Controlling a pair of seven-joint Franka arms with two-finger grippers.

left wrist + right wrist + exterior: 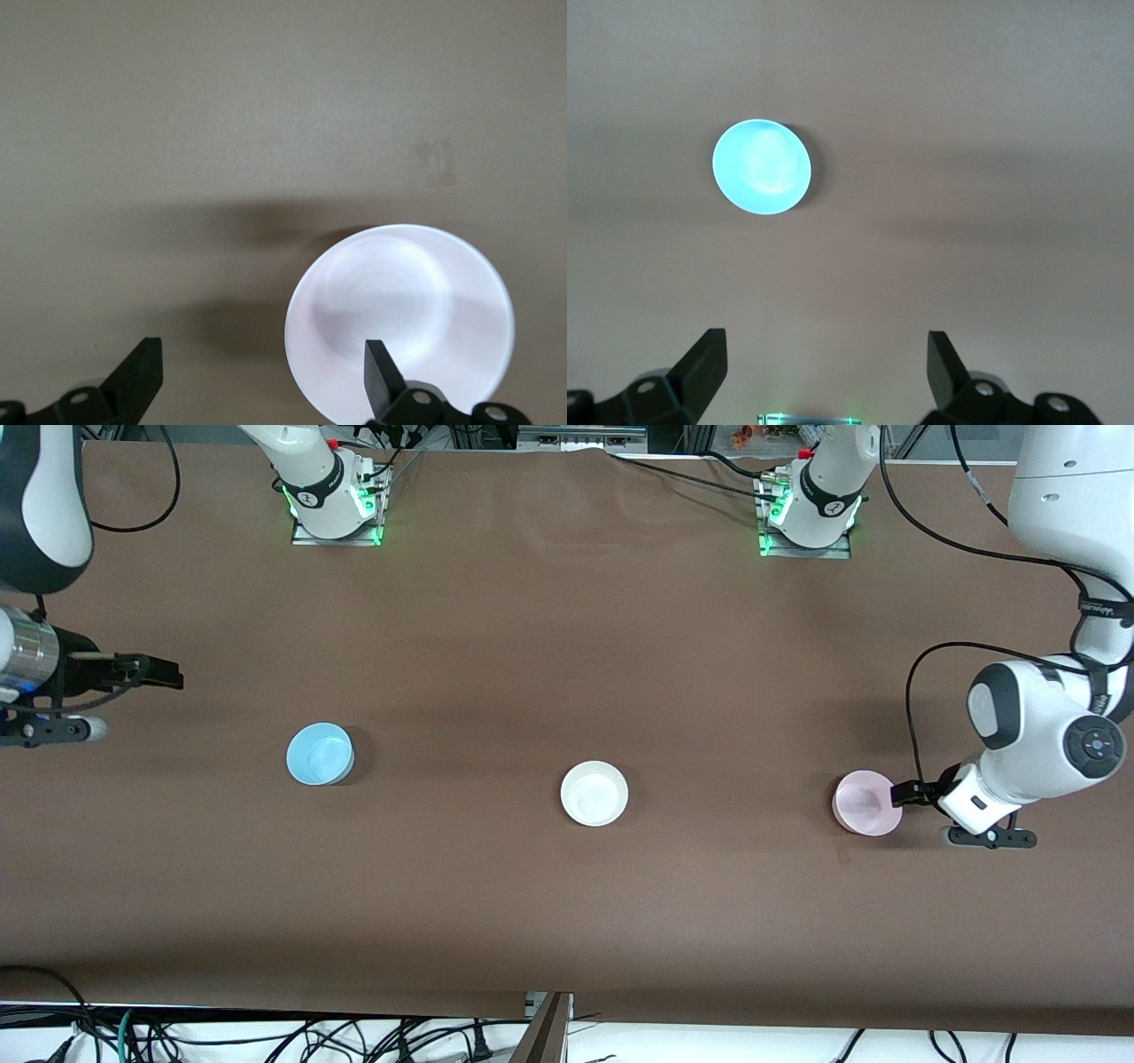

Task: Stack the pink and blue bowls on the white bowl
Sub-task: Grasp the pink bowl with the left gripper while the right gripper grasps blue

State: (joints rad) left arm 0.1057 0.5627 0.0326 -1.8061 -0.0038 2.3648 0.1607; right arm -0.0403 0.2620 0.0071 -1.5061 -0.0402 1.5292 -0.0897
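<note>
The pale pink bowl (866, 804) sits on the table toward the left arm's end. The white bowl (594, 793) sits mid-table, and the sky blue bowl (320, 754) sits toward the right arm's end. My left gripper (902, 793) is open at the pink bowl's rim. In the left wrist view one finger (381, 376) is over the inside of the pink bowl (416, 301) and the other (142, 372) is outside it, so my left gripper (261, 372) straddles the rim. My right gripper (170, 674) is open and empty, apart from the blue bowl (762, 166). It also shows in the right wrist view (826, 367).
The brown table (567, 646) bears only the three bowls, well apart in a row. The arm bases (337, 500) (808, 509) stand along the edge farthest from the front camera. Cables (266, 1036) hang below the near edge.
</note>
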